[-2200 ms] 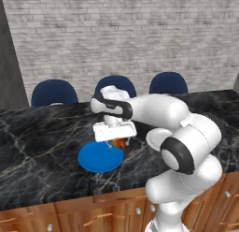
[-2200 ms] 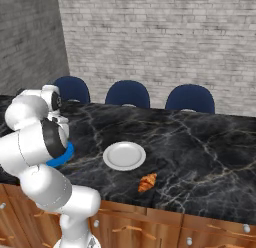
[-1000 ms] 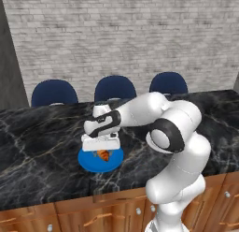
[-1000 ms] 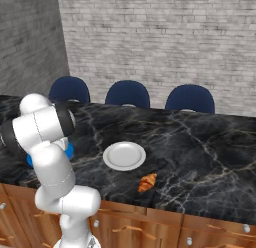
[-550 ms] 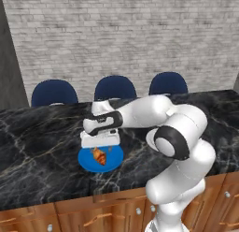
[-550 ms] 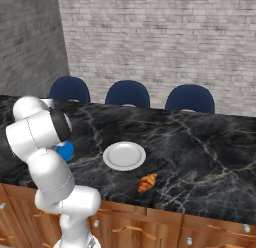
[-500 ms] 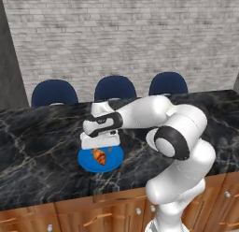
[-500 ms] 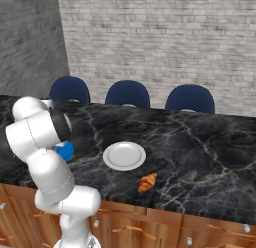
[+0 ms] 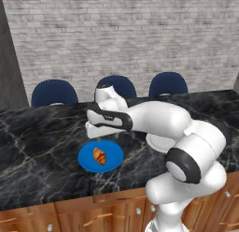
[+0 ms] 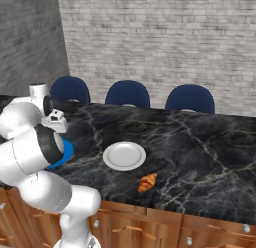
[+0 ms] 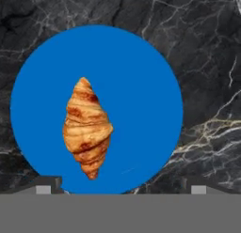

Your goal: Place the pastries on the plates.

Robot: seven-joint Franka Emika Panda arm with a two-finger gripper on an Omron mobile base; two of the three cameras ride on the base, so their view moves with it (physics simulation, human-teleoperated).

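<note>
One croissant (image 9: pixel 99 155) lies flat on the blue plate (image 9: pixel 112 162), a touch off its centre, near the tabletop's (image 9: pixel 42 147) front edge. Right above it hangs the gripper (image 9: pixel 95 131), jaws spread wide and empty, clear of the pastry. Moving right, the white plate (image 10: pixel 124 155) with the raised rim sits bare in the middle of the black marble. The second croissant (image 10: pixel 147 182) rests on the stone just beside it, close to the front edge. Three blue chairs (image 10: pixel 127 94) line the far side.
</note>
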